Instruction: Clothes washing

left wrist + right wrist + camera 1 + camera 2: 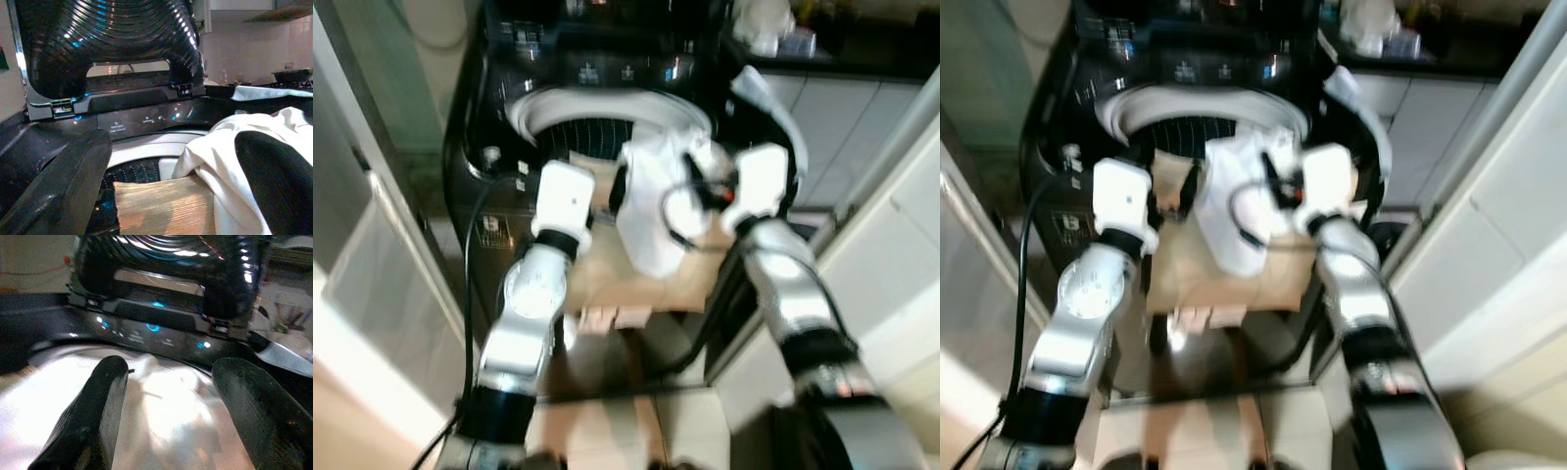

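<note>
Above the open washing machine [607, 122], both arms are at a white garment [651, 201] and tan cloth [161, 208]. Left gripper [171, 181] and right gripper [171, 406] fingers spread wide around fabric. Wrist views reveal the raised lid [107, 44].

Home kitchen corner: top-loading washing machine [607, 117] beside white cabinets [862, 127], stove pot [292, 74].

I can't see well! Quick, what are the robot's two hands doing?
Left gripper: open, around tan and white clothes.
Right gripper: open, over the white cloth.
</note>
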Tool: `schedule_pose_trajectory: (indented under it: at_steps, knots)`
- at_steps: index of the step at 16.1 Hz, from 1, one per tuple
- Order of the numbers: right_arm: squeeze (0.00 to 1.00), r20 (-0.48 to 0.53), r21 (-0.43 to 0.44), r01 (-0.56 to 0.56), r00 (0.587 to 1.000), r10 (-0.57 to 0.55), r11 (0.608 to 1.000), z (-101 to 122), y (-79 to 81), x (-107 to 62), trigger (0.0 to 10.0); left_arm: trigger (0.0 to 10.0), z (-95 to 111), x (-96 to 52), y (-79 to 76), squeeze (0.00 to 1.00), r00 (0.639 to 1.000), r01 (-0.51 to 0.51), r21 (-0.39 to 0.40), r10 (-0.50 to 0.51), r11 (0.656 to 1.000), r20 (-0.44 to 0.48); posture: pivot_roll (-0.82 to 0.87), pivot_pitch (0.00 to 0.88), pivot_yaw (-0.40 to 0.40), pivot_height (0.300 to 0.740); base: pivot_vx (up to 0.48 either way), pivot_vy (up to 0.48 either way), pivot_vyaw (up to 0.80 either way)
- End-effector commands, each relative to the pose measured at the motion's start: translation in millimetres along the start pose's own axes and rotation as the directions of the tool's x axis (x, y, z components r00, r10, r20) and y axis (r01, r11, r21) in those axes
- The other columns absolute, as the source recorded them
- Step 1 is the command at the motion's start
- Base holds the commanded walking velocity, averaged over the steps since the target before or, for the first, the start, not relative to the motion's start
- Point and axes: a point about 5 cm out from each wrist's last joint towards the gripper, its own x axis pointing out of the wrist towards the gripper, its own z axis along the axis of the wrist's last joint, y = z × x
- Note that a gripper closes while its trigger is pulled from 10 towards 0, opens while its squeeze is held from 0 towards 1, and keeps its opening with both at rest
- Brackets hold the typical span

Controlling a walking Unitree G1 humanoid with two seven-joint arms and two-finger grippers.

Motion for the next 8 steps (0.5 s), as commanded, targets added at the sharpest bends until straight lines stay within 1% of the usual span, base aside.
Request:
schedule_pose_trajectory:
  at_steps: [1,2,3,4,5,6,7,8]
  knots:
    - [0.00,-0.002,-0.005,-0.008,1.000,0.008,1.000,-2,-7.5,-12.1,10.0,10.0,3,1.8,-3.6,0.00,1.000,0.014,-0.004,-0.014,1.000,0.010,0.01,0.000,-0.093,0.740,0.000,0.000,0.00]
    - [0.00,-0.013,-0.007,-0.018,1.000,0.017,1.000,-4,-8.2,-16.7,10.0,10.0,3,1.7,-3.7,0.00,1.000,0.015,-0.004,-0.015,1.000,0.010,0.01,0.000,-0.093,0.740,0.000,0.000,0.00]
    - [0.00,-0.081,0.009,-0.008,0.997,0.008,1.000,-16,-9.0,-22.6,10.0,10.0,3,2.6,-4.4,0.00,1.000,0.019,-0.006,-0.019,1.000,0.012,-0.01,0.000,-0.085,0.740,0.000,0.000,0.00]
    - [0.00,-0.103,0.016,0.001,0.995,0.001,1.000,-19,-8.9,-22.6,10.0,10.0,3,3.1,-4.7,0.00,1.000,0.020,-0.007,-0.020,1.000,0.012,-0.01,0.000,-0.085,0.740,0.000,0.000,0.00]
    - [1.00,-0.119,0.054,0.009,0.993,-0.003,0.999,-22,-7.5,-18.4,10.0,10.0,3,4.1,-5.2,0.00,1.000,0.024,-0.009,-0.024,1.000,0.014,-0.01,0.000,-0.076,0.740,0.000,0.000,0.00]
    - [1.00,-0.125,0.081,0.013,0.992,-0.002,0.997,-23,-6.2,-15.1,10.0,10.0,4,4.8,-5.6,0.00,1.000,0.026,-0.010,-0.026,1.000,0.016,-0.01,0.000,-0.076,0.740,0.000,0.000,0.00]
    - [1.00,-0.157,0.094,0.001,0.987,0.014,0.996,-25,3.2,4.1,10.0,10.0,5,7.7,-7.5,0.00,0.999,0.043,-0.009,-0.043,0.999,0.023,-0.01,0.000,-0.069,0.740,0.000,0.000,0.00]
    - [1.00,-0.168,0.087,-0.010,0.985,0.025,0.996,-25,6.4,8.4,10.0,10.0,5,8.1,-7.5,0.00,0.999,0.045,-0.007,-0.045,0.999,0.025,0.00,0.000,-0.072,0.740,0.000,0.000,0.00]
